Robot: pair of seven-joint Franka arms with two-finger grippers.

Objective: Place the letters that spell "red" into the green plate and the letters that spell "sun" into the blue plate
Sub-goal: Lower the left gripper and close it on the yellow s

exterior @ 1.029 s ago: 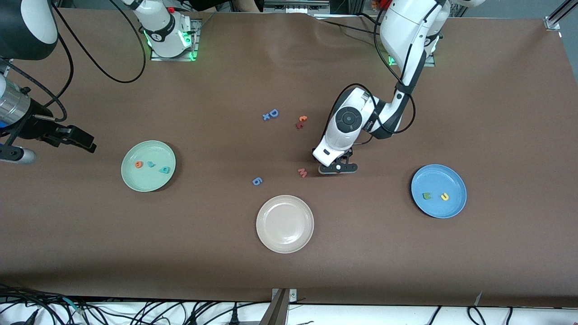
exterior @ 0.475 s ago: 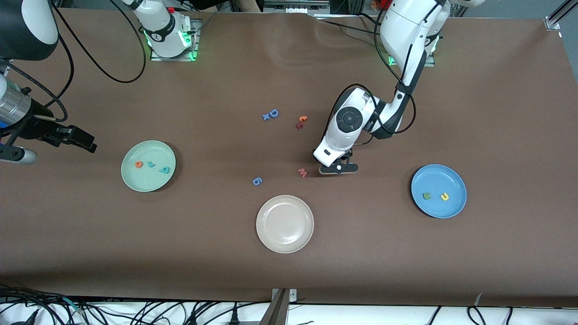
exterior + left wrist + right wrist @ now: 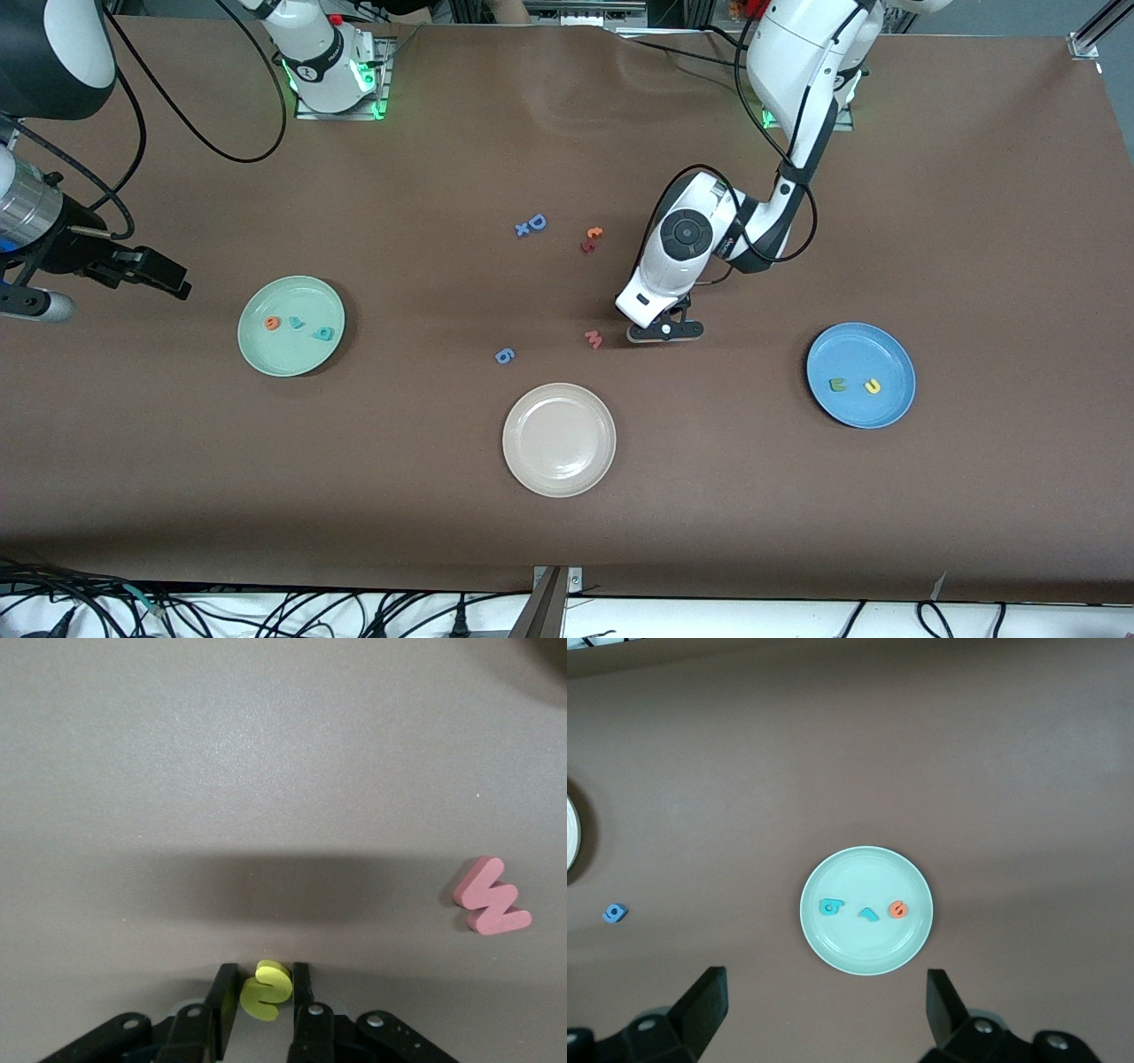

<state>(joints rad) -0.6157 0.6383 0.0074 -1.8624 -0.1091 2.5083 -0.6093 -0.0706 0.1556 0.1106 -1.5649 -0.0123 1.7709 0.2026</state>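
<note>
Yellow s [image 3: 267,990] pinched by left gripper [image 3: 266,997] fingers on surface | right gripper [image 3: 824,1001] fingers wide beside green plate [image 3: 866,859], waiting

Surface [image 3: 974,221] is covered w/ a matt brown sheet, fine-grained, w/ slight wrinkles near the arm bases. Green plate [image 3: 291,325], blue plate [image 3: 860,375] and cream plate [image 3: 559,439] look like smooth plastic w/ soft sheen. Yellow letter [image 3: 266,990] and pink letter [image 3: 493,896] look like matt foam.
</note>
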